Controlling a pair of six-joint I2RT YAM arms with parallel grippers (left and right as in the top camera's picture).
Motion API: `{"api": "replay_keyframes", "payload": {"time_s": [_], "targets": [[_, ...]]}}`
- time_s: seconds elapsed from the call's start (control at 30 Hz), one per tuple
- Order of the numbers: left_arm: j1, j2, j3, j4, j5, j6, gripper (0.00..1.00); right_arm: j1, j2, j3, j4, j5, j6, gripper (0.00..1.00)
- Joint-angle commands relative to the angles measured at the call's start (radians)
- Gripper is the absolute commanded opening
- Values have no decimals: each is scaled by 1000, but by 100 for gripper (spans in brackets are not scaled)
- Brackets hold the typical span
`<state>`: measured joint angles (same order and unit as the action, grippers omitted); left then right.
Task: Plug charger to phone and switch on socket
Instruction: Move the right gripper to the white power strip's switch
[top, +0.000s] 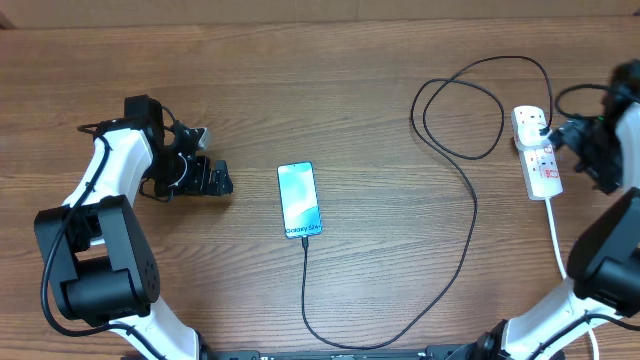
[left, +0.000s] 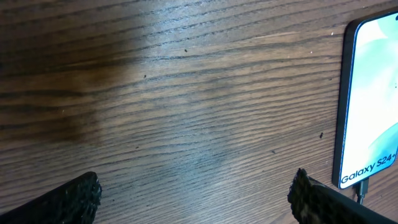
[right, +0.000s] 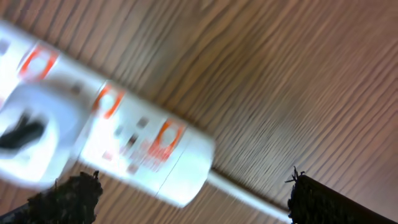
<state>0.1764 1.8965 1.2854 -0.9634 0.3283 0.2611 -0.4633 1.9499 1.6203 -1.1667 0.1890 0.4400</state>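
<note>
The phone (top: 300, 200) lies face up mid-table, its light blue screen reading "Galaxy S24"; its edge also shows in the left wrist view (left: 373, 99). The black charger cable (top: 470, 220) runs from the phone's near end, loops across the table and ends in a plug in the white power strip (top: 538, 150) at the right, blurred in the right wrist view (right: 124, 130). My left gripper (top: 205, 175) is open and empty, left of the phone (left: 196, 199). My right gripper (top: 585, 150) is open beside and above the strip (right: 193, 199).
The strip's thick white cord (top: 555, 235) runs toward the table's near edge and shows in the right wrist view (right: 242, 190). Bare wood table (top: 380, 80) lies all around.
</note>
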Motion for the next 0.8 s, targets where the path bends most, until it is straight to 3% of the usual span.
{"api": "replay_keyframes", "payload": {"time_s": [0.0,0.77], "targets": [[-8,-8,4,1,1,-7,100,-35,-6,-26,33,2,-3,100],[-8,-8,4,2,1,-7,100,-69,-6,-274,463,-166,-2,100]]}}
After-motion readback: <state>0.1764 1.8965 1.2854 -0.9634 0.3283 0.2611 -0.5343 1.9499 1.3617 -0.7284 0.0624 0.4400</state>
